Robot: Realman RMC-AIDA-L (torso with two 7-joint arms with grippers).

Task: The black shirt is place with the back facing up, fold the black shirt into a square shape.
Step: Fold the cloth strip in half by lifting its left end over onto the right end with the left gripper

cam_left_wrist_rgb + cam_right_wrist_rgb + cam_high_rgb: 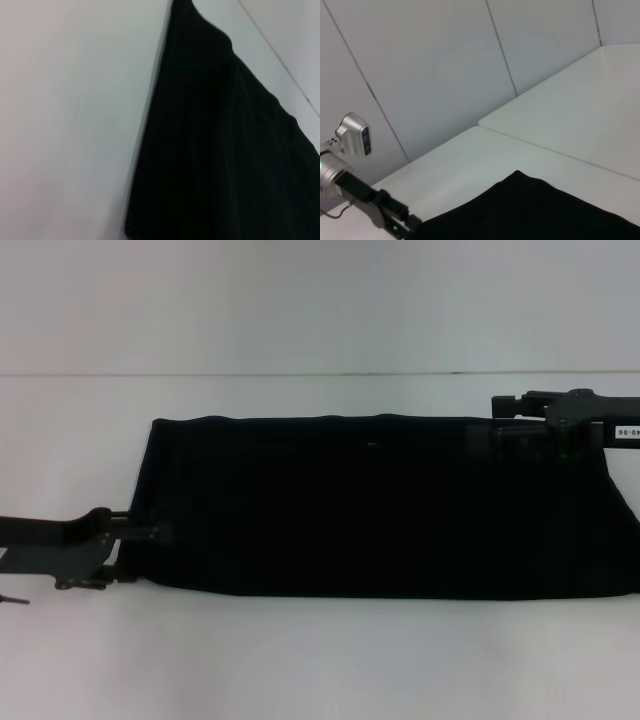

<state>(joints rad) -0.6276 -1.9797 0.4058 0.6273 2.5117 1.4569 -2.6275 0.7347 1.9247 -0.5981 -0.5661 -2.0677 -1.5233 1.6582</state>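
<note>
White tabletop (300, 660) and pale panelled walls are filling every view, nothing but a black shirt and my arms cluttering it. I'm watching the black shirt (380, 505) lying as a long wide band across the table centre, running out past the 3 o'clock edge of the head view. I'm seeing the left gripper (150, 534) sitting at the band's 9 o'clock end, tips touching the near corner; it's open, not pinching cloth. The right gripper (505, 422) is hovering at about 2 o'clock over the far edge, tips lost against the black, but it's open and holding nothing either. Risks I'm flagging: the grippers are working at opposite corners, so any lift could be twisting the band rather than folding it clean; a shallow pinch could be letting layers slip and reopening the fold; dragging could be bunching the fabric or pulling it off the table on the right. Count: one shirt, two grippers, one table.
</note>
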